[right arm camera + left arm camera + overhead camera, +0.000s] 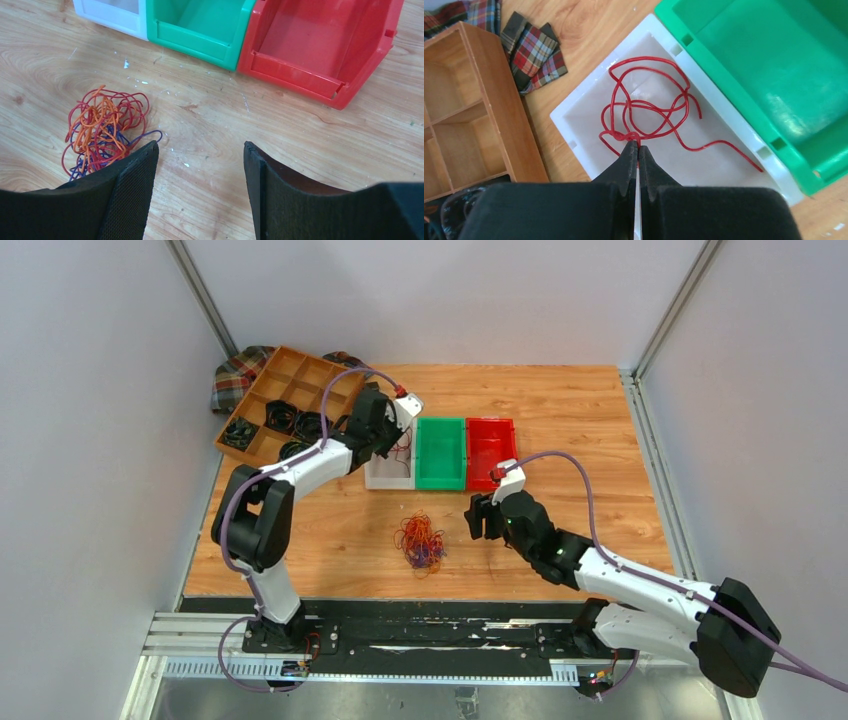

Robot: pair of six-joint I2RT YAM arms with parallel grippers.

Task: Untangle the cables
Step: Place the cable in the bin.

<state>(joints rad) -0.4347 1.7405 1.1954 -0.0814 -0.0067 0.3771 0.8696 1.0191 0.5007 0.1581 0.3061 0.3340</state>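
1. Left gripper [638, 149]: fingers clenched tight, and a loop of a red cable [649, 107] looks pinched at their very tips. It is held over the white bin [574, 107], likely so the freed strand drops there.
2. The rest of that red cable lies coiled on the white bin's floor (one end trails toward the green side). Nothing else is in that bin.
3. Right gripper [200, 147]: fingers released and spread wide, holding nothing. It hovers low over the table [300, 150], just beside the clump of cables [102, 130], probably staged for the next pick.
4. The clump (red, orange and purple, tangled) sits on bare wood in front of the bins, between the two arms.
5. Green bin [200, 25]: empty as far as visible. Red bin [310, 50]: empty.
6. Wooden tray [290, 380] at far left holds black coils [283, 418] in some compartments, with a plaid cloth [536, 55] beside it.
7. Judgement: early on, with one strand out and most of the clump unsorted.
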